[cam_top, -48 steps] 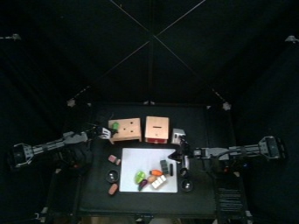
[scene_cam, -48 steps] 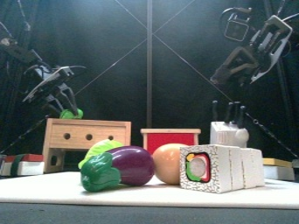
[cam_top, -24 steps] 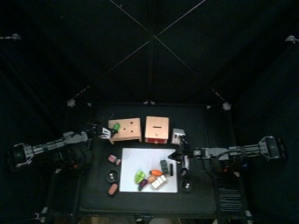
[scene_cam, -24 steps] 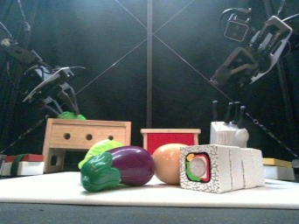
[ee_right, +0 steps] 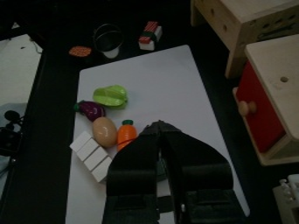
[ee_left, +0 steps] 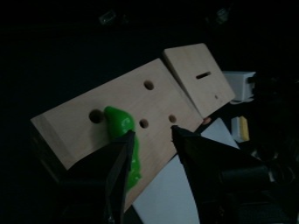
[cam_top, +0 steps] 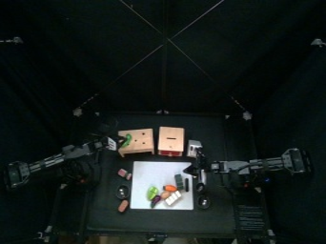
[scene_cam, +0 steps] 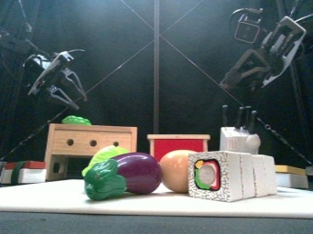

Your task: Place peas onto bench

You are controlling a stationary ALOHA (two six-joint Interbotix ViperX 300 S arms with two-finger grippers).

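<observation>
Dim pen, soft wrist views

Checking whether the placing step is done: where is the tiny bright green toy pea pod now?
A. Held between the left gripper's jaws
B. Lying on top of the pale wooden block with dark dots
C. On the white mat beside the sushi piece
B: the tiny bright green toy pea pod lies on the pale wooden block, with the open left gripper above and clear.

peas (cam_top: 128, 139) tiny from above, shape unclear
</observation>
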